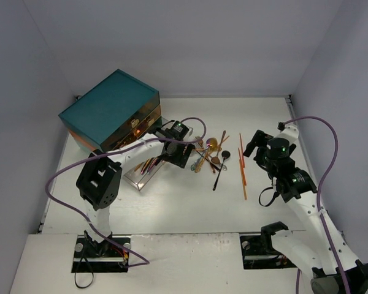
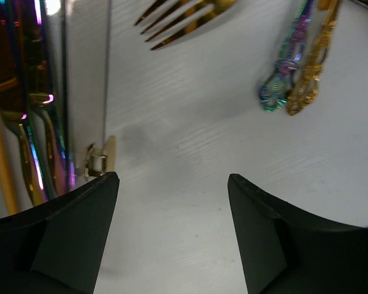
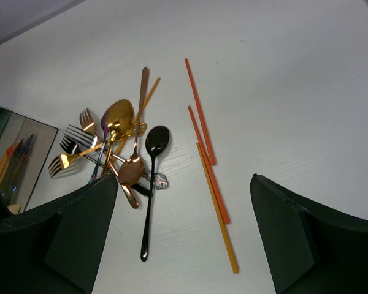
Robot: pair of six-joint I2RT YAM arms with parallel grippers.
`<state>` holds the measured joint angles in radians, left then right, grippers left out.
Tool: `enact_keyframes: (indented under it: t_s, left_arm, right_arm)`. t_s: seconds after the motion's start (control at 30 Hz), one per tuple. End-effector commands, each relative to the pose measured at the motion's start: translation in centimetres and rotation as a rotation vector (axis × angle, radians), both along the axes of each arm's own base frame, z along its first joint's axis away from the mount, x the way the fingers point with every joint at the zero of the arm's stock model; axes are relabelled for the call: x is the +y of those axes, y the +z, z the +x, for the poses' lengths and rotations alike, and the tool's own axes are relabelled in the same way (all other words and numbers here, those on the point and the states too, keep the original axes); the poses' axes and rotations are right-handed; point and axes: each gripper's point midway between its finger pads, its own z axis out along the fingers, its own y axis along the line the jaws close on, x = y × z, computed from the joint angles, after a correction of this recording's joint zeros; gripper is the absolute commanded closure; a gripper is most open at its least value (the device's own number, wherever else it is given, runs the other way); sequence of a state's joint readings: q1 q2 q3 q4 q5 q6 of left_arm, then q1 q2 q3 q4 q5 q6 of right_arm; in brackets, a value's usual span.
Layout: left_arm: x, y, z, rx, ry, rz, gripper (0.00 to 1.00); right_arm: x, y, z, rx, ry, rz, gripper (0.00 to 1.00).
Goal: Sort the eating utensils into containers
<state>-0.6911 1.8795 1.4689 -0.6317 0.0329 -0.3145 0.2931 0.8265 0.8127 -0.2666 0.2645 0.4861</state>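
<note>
A pile of gold, coppery and dark forks and spoons point(image 1: 210, 154) lies mid-table, with a black spoon point(image 3: 150, 190) at its right edge. Three orange chopsticks point(image 1: 242, 173) lie to the right of it and also show in the right wrist view point(image 3: 208, 165). The teal chest point(image 1: 110, 107) stands at the back left. One pulled-out drawer point(image 1: 135, 179) lies on the table in front of it and holds several utensils point(image 2: 43, 122). My left gripper point(image 1: 184, 160) is open and empty point(image 2: 172, 177) between the drawer and the pile. My right gripper point(image 1: 245, 150) is open and empty point(image 3: 184, 180) above the chopsticks.
The drawer's pale knob point(image 2: 101, 160) sits just by my left finger. Gold fork tines point(image 2: 184, 18) and two ornate handles point(image 2: 294, 73) lie ahead of the left gripper. Grey walls close off the table on three sides.
</note>
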Motion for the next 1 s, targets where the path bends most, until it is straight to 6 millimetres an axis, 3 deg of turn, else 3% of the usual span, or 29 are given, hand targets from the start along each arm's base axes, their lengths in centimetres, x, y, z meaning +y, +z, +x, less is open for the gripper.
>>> enact_keyframes:
  t_s: [0.0,0.4,0.57,0.77,0.9,0.97]
  left_arm:
    - [4.0,1.1,3.6,-0.143,0.091,0.118,0.31]
    - [12.7,1.4,7.3,-0.217,0.211,0.326,0.31]
    - [15.1,1.1,9.0,-0.216,0.24,0.361,0.31]
    - [15.4,2.5,9.7,-0.255,0.258,0.357,0.31]
    - [13.7,5.6,8.8,-0.307,0.226,0.28,0.31]
    - [12.1,8.5,7.9,-0.364,0.188,0.225,0.31]
  right_arm:
    - [-0.2,0.5,0.5,-0.018,0.001,-0.014,0.13]
    - [-0.3,-0.3,0.6,0.002,-0.002,-0.013,0.13]
    - [-0.1,-0.4,0.4,0.003,0.006,-0.006,0.14]
    - [0.1,-0.2,0.1,-0.007,0.016,0.014,0.14]
    - [0.1,0.0,-0.2,-0.01,0.017,0.02,0.14]
    - [0.1,0.1,-0.2,-0.01,0.021,0.017,0.14]
